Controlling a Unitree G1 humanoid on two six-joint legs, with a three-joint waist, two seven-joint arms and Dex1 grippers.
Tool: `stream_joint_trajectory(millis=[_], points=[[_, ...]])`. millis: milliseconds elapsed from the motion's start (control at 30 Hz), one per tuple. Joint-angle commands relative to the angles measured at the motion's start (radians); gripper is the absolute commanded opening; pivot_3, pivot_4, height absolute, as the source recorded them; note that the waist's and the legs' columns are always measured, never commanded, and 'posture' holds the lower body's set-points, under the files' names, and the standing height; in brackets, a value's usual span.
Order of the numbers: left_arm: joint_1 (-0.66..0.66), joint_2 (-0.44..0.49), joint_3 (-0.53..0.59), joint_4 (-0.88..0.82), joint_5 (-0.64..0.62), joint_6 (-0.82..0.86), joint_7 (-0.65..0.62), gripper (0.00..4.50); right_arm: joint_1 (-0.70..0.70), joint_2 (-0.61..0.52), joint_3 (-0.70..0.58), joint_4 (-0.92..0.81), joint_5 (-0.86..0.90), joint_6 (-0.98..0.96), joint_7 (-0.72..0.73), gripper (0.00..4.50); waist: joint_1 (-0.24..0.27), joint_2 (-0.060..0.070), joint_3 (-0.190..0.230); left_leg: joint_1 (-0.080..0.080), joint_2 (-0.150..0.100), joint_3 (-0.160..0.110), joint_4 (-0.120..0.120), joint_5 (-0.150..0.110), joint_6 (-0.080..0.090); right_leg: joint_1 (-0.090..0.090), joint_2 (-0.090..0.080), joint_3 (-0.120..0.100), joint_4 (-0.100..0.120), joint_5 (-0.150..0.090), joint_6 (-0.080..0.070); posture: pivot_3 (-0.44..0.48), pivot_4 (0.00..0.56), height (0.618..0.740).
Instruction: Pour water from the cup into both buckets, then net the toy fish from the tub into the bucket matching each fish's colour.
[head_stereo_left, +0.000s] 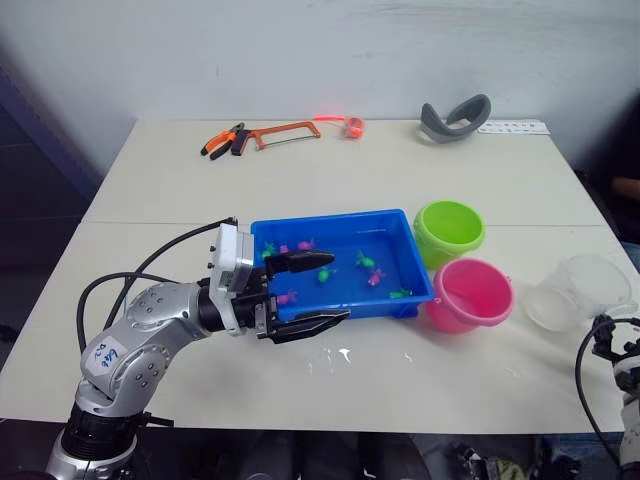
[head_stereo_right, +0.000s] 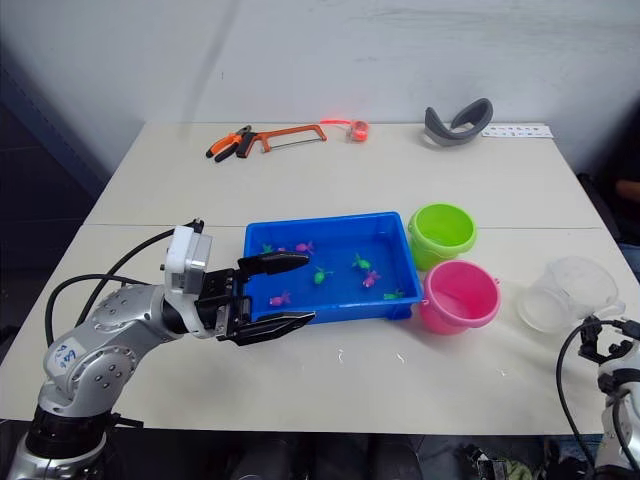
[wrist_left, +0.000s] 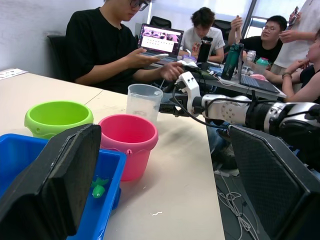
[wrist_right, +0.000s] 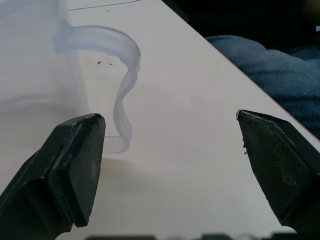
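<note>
The left gripper (head_stereo_left: 308, 293) hovers with fingers spread wide at the tub's (head_stereo_left: 402, 221) near-left corner, one finger over the water, holding nothing. The right gripper (wrist_right: 170, 165), fingers also wide apart and empty, sits at the table's (head_stereo_left: 160, 180) right edge just beside the cup (head_stereo_left: 580, 290) and its handle. Green and pink fish (head_stereo_left: 368, 262) float in the tub. Right of it stand the pink bucket (head_stereo_left: 470, 295) and, farther back, the green bucket (head_stereo_left: 449, 231)
</note>
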Motion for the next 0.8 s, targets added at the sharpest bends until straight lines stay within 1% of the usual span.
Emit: stream_joint_trajectory(millis=[33, 133, 200, 233, 267, 300, 333, 433, 467, 633, 800], points=[[-0.018, 0.016, 0.027, -0.020, 0.006, -0.021, -0.019, 4.43, -0.035, -0.047, -0.005, 0.062, 0.016, -0.033, 0.071, 4.50, 0.000, 0.000, 0.000, 0.000, 0.000, 0.000, 0.000, 0.000, 0.000, 0.000, 0.001, 0.000, 0.000, 0.000, 0.000, 0.000, 0.150, 0.740], [-0.022, 0.020, 0.029, -0.011, 0.013, -0.027, -0.029, 4.43, -0.060, -0.064, 0.001, 0.117, 0.017, -0.049, 0.118, 4.50, 0.000, 0.000, 0.000, 0.000, 0.001, 0.000, 0.000, 0.000, 0.000, 0.000, 0.004, 0.001, -0.001, 0.000, 0.000, 0.000, 0.150, 0.740], [-0.027, 0.021, 0.029, -0.005, 0.016, -0.030, -0.035, 4.50, -0.075, -0.071, 0.002, 0.154, 0.017, -0.059, 0.139, 3.94, 0.001, 0.000, 0.000, 0.000, 0.001, -0.001, 0.000, 0.000, 0.000, 0.000, 0.005, 0.001, -0.001, 0.000, 0.000, 0.000, 0.150, 0.740], [-0.029, 0.021, 0.028, -0.002, 0.018, -0.031, -0.037, 4.50, -0.083, -0.071, -0.001, 0.167, 0.022, -0.071, 0.155, 3.57, 0.001, 0.000, 0.000, -0.001, 0.001, -0.001, 0.000, 0.000, 0.000, 0.000, 0.005, 0.001, -0.001, 0.000, 0.000, 0.000, 0.150, 0.740], [-0.031, 0.021, 0.028, 0.000, 0.019, -0.032, -0.039, 4.50, -0.089, -0.070, -0.003, 0.177, 0.026, -0.081, 0.166, 3.00, 0.001, 0.000, 0.000, -0.001, 0.001, -0.001, 0.000, 0.000, 0.000, 0.000, 0.005, 0.001, -0.001, 0.000, 0.000, 0.000, 0.150, 0.740], [-0.034, 0.020, 0.026, 0.003, 0.021, -0.033, -0.041, 4.50, -0.095, -0.069, -0.004, 0.181, 0.034, -0.091, 0.189, 2.59, 0.001, 0.000, 0.000, -0.001, 0.001, -0.001, 0.000, 0.000, 0.000, 0.000, 0.005, 0.001, -0.001, 0.000, 0.000, 0.000, 0.150, 0.740], [-0.036, 0.019, 0.025, 0.005, 0.023, -0.034, -0.043, 4.50, -0.100, -0.069, -0.004, 0.185, 0.039, -0.099, 0.206, 1.97, 0.001, 0.000, 0.000, -0.001, 0.001, -0.001, 0.000, 0.000, 0.000, 0.000, 0.005, 0.001, -0.001, 0.000, 0.000, 0.000, 0.150, 0.740], [-0.039, 0.016, 0.023, 0.013, 0.031, -0.040, -0.052, 4.50, -0.106, -0.062, -0.007, 0.173, 0.058, -0.107, 0.246, 0.46, 0.001, 0.000, 0.000, -0.001, 0.001, -0.001, 0.000, 0.000, 0.000, 0.000, 0.005, 0.001, -0.001, 0.000, 0.000, 0.000, 0.150, 0.740], [-0.038, 0.014, 0.021, 0.016, 0.035, -0.044, -0.054, 4.50, -0.105, -0.060, -0.010, 0.165, 0.065, -0.110, 0.256, 0.07, 0.001, 0.000, 0.000, 0.000, 0.001, -0.001, 0.000, 0.000, -0.001, 0.000, 0.005, 0.001, -0.001, 0.000, 0.000, 0.000, 0.150, 0.740], [-0.027, 0.003, 0.019, 0.018, 0.048, -0.056, -0.057, 4.50, -0.085, -0.060, -0.020, 0.126, 0.085, -0.105, 0.287, 0.07, 0.002, 0.000, 0.000, -0.001, 0.001, -0.001, 0.000, 0.000, -0.001, 0.000, 0.005, 0.001, -0.001, 0.000, 0.000, 0.000, 0.150, 0.740], [0.001, 0.007, 0.031, 0.016, 0.050, -0.064, -0.065, 4.50, -0.033, -0.064, -0.038, -0.021, 0.119, -0.061, 0.275, 0.07, 0.001, 0.001, 0.001, -0.001, 0.001, -0.001, 0.000, 0.000, -0.001, 0.000, 0.005, 0.001, -0.001, 0.000, 0.000, 0.000, 0.150, 0.740]])
